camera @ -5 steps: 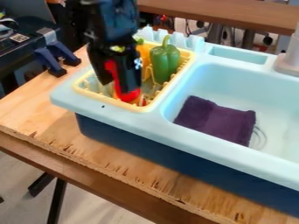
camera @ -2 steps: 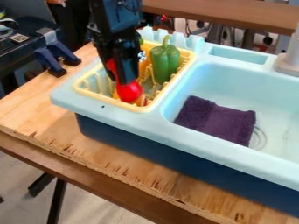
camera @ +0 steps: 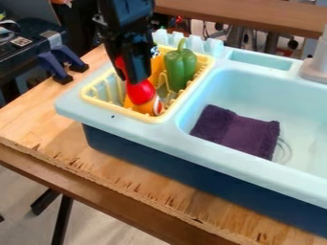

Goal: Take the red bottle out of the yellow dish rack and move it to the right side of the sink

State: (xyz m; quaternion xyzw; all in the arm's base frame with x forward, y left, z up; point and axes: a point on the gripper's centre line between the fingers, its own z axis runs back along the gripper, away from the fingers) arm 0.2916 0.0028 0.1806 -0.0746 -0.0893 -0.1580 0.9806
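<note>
Red plastic utensil with a slim handle and a rounded end (camera: 140, 91), one only, hangs from the black two-finger end effector (camera: 129, 76) above the near part of the yellow plastic dish rack (camera: 125, 113). The fingers stand slightly apart, apparently closed on the handle between them. The work looks to be at the handling stage, with the utensil in the grip; moving it calls for a firm hold and care around its close neighbours.

Just below the rounded end is one orange item with a white-and-red end (camera: 153, 107); whether the two touch cannot be told. One glossy green toy bell pepper (camera: 180, 67) stands upright in the rack, with one yellow-orange item (camera: 156, 65) beside it, partly hidden by the arm. The single rack sits in one light-blue toy sink (camera: 237, 167) on the wooden bench (camera: 48, 136), and one dark purple cloth (camera: 237, 130) lies in the basin.
</note>
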